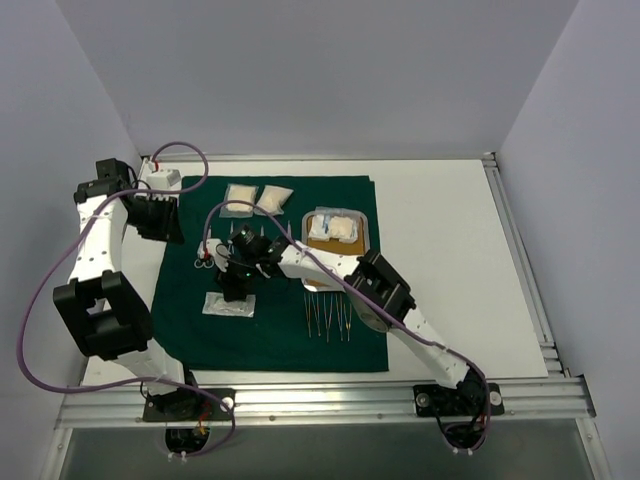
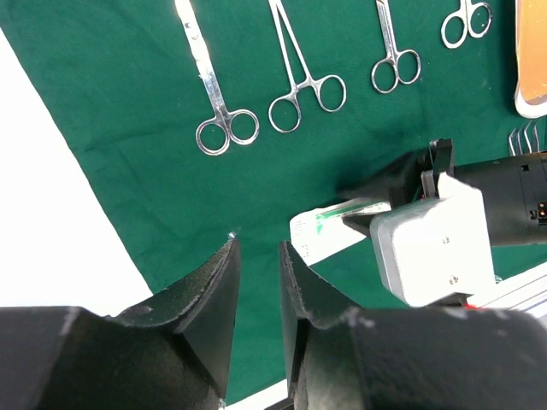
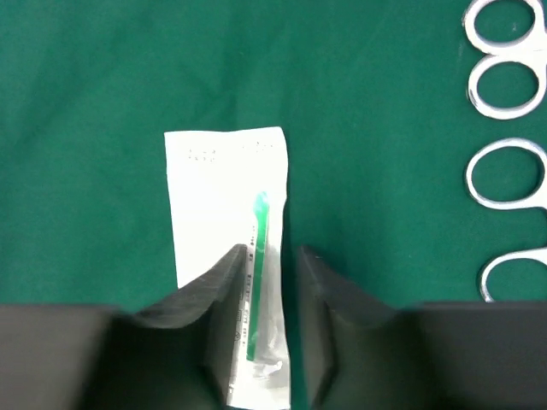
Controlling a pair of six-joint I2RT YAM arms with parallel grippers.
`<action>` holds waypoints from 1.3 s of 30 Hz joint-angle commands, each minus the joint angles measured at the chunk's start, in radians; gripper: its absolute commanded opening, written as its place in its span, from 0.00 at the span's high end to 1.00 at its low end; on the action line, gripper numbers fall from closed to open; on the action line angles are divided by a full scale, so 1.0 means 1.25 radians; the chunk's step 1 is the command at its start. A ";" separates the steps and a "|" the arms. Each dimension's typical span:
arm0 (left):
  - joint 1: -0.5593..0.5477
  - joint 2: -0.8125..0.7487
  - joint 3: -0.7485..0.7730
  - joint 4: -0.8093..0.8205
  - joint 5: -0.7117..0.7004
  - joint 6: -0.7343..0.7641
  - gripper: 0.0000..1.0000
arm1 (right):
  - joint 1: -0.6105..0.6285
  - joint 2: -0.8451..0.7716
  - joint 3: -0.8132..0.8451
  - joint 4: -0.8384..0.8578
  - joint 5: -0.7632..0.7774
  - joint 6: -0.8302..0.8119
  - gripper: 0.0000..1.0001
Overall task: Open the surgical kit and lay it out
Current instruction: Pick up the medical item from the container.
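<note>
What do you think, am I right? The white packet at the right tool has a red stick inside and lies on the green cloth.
Not quite. The stick inside the white packet is green, not red, as the right wrist view shows. The rest holds: the packet lies on the green cloth at the right tool.

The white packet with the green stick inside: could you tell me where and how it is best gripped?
Probably from straight above, pinching across its narrow width: the packet lies flat on the green cloth, so only its long edges offer purchase.
</note>
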 commanded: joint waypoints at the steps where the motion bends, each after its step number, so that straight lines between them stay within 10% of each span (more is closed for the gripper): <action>1: 0.008 0.000 0.007 -0.013 0.026 0.017 0.65 | 0.002 -0.017 0.021 -0.030 0.033 -0.017 0.66; 10: 0.008 0.005 0.022 -0.017 0.050 0.005 0.63 | -0.021 -0.275 -0.133 0.120 0.260 0.167 0.48; 18: 0.006 0.011 0.011 0.031 0.052 -0.027 0.63 | -0.317 -0.510 -0.468 0.154 0.427 0.457 0.50; 39: -0.028 0.060 0.005 0.053 0.060 -0.059 0.63 | -0.521 -0.320 -0.489 0.234 0.310 0.503 0.55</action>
